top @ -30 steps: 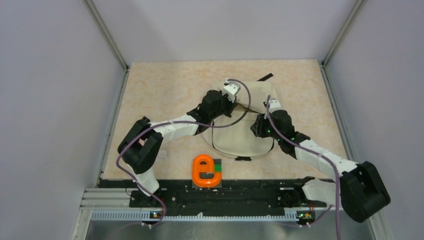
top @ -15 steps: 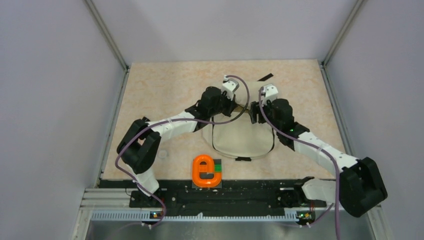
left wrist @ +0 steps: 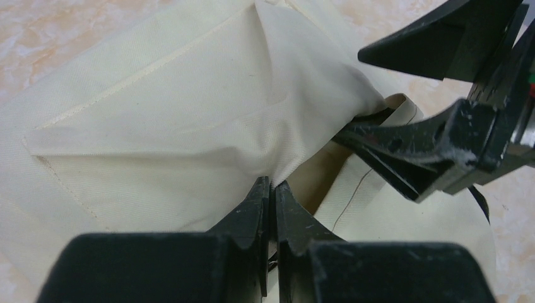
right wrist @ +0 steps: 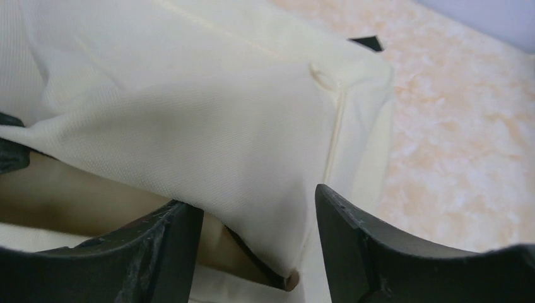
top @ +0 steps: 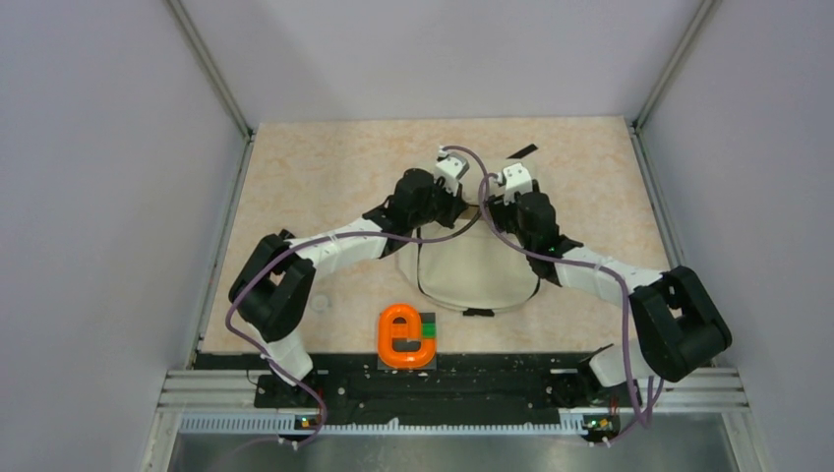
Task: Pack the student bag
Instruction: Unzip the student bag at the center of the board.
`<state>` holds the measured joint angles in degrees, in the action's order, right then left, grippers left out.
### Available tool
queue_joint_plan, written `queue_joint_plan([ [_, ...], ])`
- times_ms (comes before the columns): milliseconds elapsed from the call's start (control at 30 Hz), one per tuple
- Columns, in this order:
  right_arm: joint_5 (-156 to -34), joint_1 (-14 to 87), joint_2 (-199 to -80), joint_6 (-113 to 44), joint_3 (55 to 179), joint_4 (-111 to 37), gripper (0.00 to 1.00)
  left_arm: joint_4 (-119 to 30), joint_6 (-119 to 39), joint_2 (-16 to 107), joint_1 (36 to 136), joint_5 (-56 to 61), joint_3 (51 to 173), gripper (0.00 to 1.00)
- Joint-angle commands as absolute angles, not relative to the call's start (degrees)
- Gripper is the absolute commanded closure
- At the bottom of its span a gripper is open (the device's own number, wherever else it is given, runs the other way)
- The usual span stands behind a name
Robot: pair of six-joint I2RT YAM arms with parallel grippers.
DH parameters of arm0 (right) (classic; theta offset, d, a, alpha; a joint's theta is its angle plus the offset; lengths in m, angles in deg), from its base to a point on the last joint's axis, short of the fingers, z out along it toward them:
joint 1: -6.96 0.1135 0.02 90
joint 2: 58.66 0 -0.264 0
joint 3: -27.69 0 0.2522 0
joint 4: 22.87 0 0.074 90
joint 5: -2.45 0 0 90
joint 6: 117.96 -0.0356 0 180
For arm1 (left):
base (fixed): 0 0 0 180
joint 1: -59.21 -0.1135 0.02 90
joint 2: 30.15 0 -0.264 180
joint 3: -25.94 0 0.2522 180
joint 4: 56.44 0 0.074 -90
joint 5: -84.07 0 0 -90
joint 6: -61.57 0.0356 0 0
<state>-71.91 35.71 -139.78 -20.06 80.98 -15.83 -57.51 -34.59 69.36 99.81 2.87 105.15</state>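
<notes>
Much nearer to me than my grippers an orange block (top: 404, 336) lies on the tabletop (top: 315, 177); my left gripper (left wrist: 272, 184) pinches a student bag (top: 472, 280) fold, my right gripper (right wrist: 255, 205) straddles it, jaws apart.

soft, even light throughout, shadows faint; both wrist views go slightly soft close to the lens.

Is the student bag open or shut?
Partly open: the left gripper pinches up the top fabric of the student bag, and both wrist views show a gap beneath.
</notes>
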Motion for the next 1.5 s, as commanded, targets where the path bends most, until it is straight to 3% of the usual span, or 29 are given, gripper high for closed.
queue_joint_plan([
  [0, -61.16, 36.05, -139.64, -15.77, 83.38, -4.34, 0.39, -59.68, -35.96, 65.84, 99.61, 4.16, 107.96, 1.0],
  [200, -64.56, 36.05, -139.31, -12.08, 83.9, -1.97, 0.59, -59.59, -35.94, 66.6, 99.38, 5.27, 108.44, 1.0],
  [233, -66.21, 36.05, -139.6, -11.78, 84.24, -2.24, 0.65, -59.73, -35.79, 66.68, 99.39, 5.93, 108.41, 1.0],
  [300, -68.4, 36.05, -140.12, -11.94, 85.28, -3.59, 0.88, -60.09, -35.21, 66.56, 99.48, 7.02, 108.17, 1.0],
  [367, -69.04, 36.09, -140.23, -13.46, 86.5, -6.31, 1.0, -61.13, -34.27, 65.63, 99.51, 7.94, 106.72, 0.95],
  [467, -69.55, 35.96, -139.89, -16.2, 88.04, -11.43, 1.0, -69.99, -32.03, 61.66, 100.6, 6.69, 100.06, 0.65],
  [567, -69.89, 35.96, -140.01, -18.94, 90.33, -17.16, 1.0, -76.11, -30.28, 58.56, 102.89, 3.7, 94.75, 0.53],
  [900, -71.49, 35.87, -140.04, -27.16, 95.99, -28.82, 1.0, -83.61, -34.13, 65.69, 108.28, 3.16, 93.83, 0.56],
  [1233, -74.41, 35.87, -138.73, -31.02, 97.6, -31.94, 1.0, -91.06, -33.79, 75.85, 108.43, -8.11, 94.14, 0.63],
  [1467, -72.55, 35.79, -138.73, -32.93, 99.01, -33.82, 1.0, -91.6, -35.48, 75.47, 108.92, -8.79, 88.85, 0.65],
])
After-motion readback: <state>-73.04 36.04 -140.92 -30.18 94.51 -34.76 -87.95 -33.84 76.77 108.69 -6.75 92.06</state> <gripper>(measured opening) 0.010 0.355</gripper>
